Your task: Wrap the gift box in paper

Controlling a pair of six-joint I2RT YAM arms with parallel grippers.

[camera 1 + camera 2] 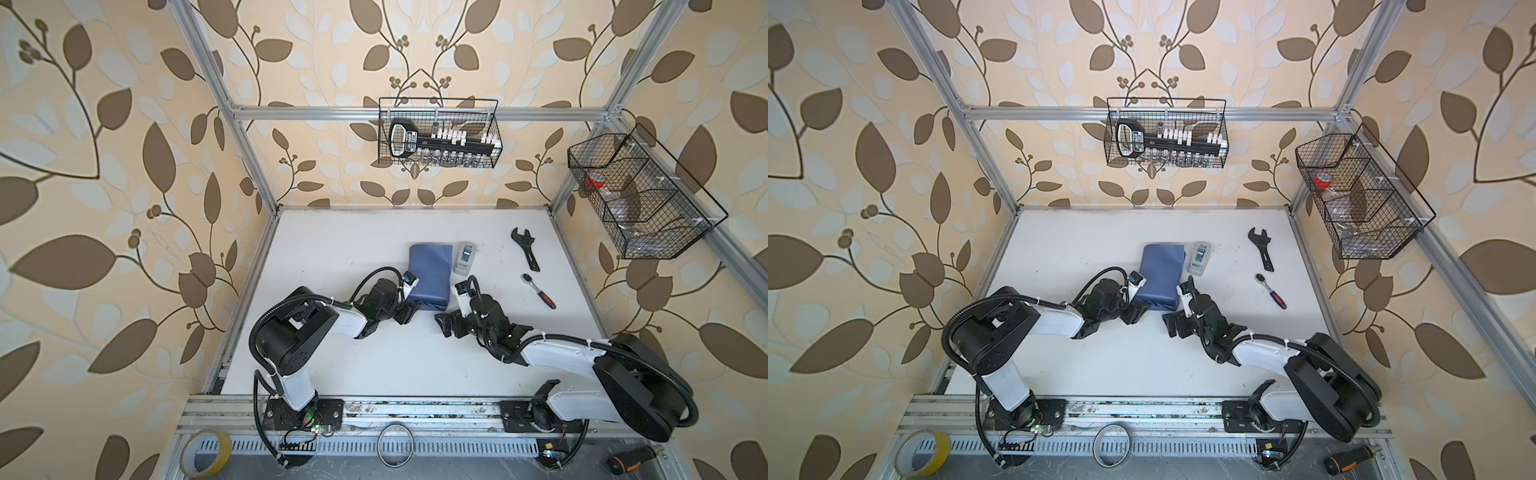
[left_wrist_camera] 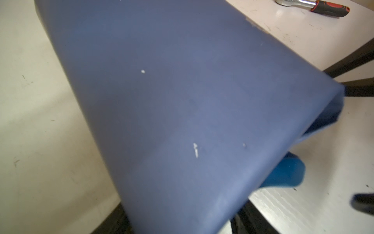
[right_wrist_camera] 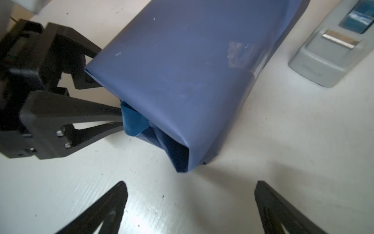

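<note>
The paper (image 1: 430,274) (image 1: 1160,272) is folded round into a slate-blue package in the middle of the table, and the gift box is hidden inside it. A clear tape strip (image 3: 238,54) sits on its seam. The near end is still an open fold showing brighter blue flaps (image 3: 133,121). My left gripper (image 1: 409,311) (image 1: 1138,311) straddles the package's near left corner, with its fingers (image 3: 105,113) pressed against the paper (image 2: 182,101) on both sides. My right gripper (image 3: 191,183) (image 1: 444,324) stands wide open just above the table, short of the near right corner, holding nothing.
A grey tape dispenser (image 1: 465,257) (image 3: 334,52) stands right of the package. A black wrench (image 1: 525,249) and a red-handled ratchet (image 1: 539,291) lie farther right. Wire baskets (image 1: 440,133) (image 1: 640,199) hang on the back and right frame. A yellow tape roll (image 1: 205,453) lies at the front.
</note>
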